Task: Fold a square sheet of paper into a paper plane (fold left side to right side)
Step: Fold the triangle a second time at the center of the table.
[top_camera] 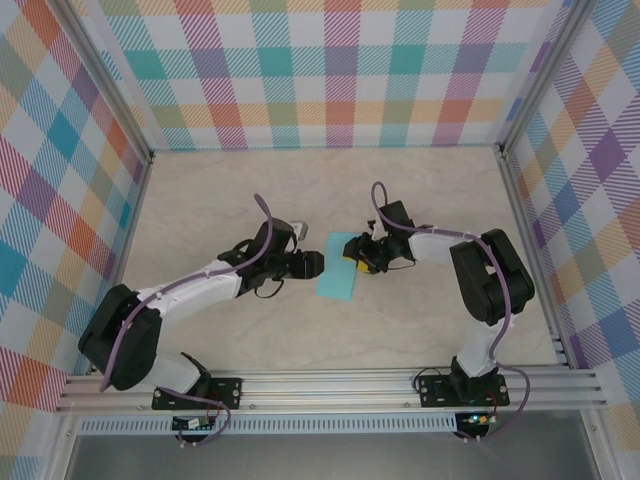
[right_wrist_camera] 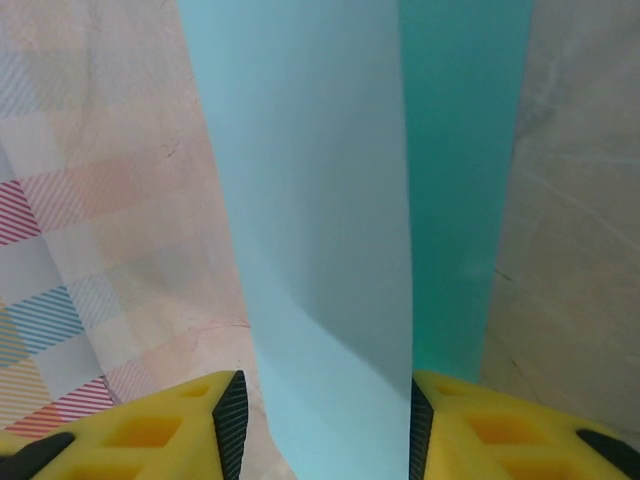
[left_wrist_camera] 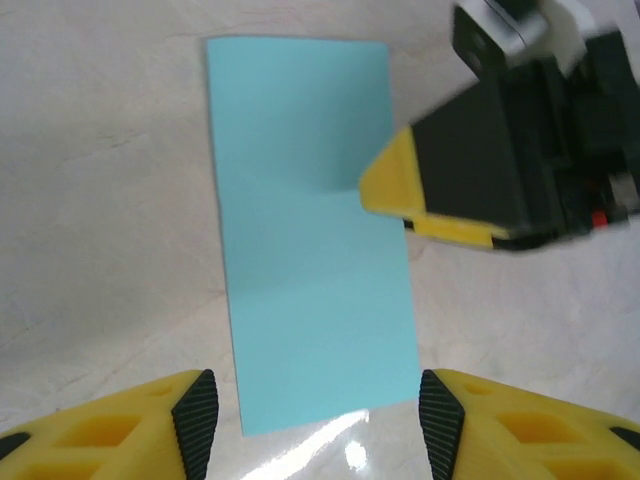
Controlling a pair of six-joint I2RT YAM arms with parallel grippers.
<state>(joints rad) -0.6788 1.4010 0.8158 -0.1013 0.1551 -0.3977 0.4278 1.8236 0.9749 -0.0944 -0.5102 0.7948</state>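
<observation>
The square sheet of paper (top_camera: 335, 277) lies folded in half as a narrow teal rectangle (left_wrist_camera: 310, 230) on the table between the two arms. My left gripper (top_camera: 312, 264) sits at its left edge, jaws open (left_wrist_camera: 318, 420) and just off the paper's near end, touching nothing. My right gripper (top_camera: 358, 263) is at the paper's right edge. One of its yellow fingers (left_wrist_camera: 395, 188) rests over that edge. In the right wrist view the upper layer (right_wrist_camera: 320, 200) rises between the open jaws (right_wrist_camera: 320, 425), with the darker lower layer (right_wrist_camera: 460, 200) flat beside it.
Beige marbled tabletop (top_camera: 250, 195) spreads all round the paper. Checked walls (top_camera: 330, 70) close off the back and both sides. An aluminium rail (top_camera: 330, 385) runs along the near edge by the arm bases.
</observation>
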